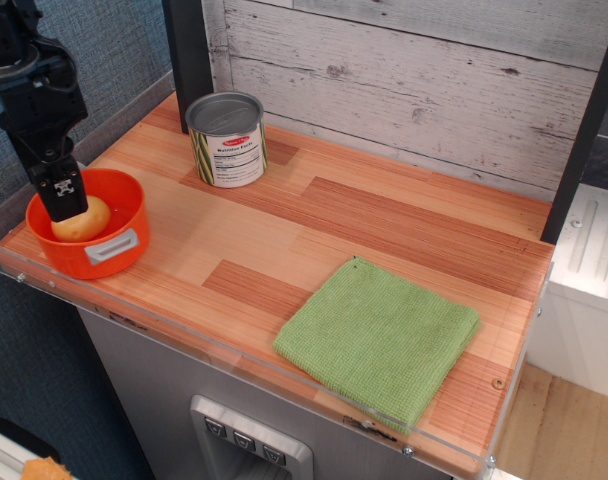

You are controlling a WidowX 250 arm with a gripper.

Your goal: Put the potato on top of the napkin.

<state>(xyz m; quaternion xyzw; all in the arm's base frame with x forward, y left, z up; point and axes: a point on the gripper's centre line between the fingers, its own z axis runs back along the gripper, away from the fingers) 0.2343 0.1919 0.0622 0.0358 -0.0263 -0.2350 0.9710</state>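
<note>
Orange bowl (89, 238) at nine o'clock is holding the potato (84, 220). Black gripper (64, 200) is hanging at the potato's upper left; finger spread cannot be told. Grasp looks pending; next calls for lifting toward the green napkin (379, 340) at five o'clock.

An orange bowl (112, 250) sits at the left end of the wooden desk (384, 225), and a tin can (227, 140) stands near the back.
</note>
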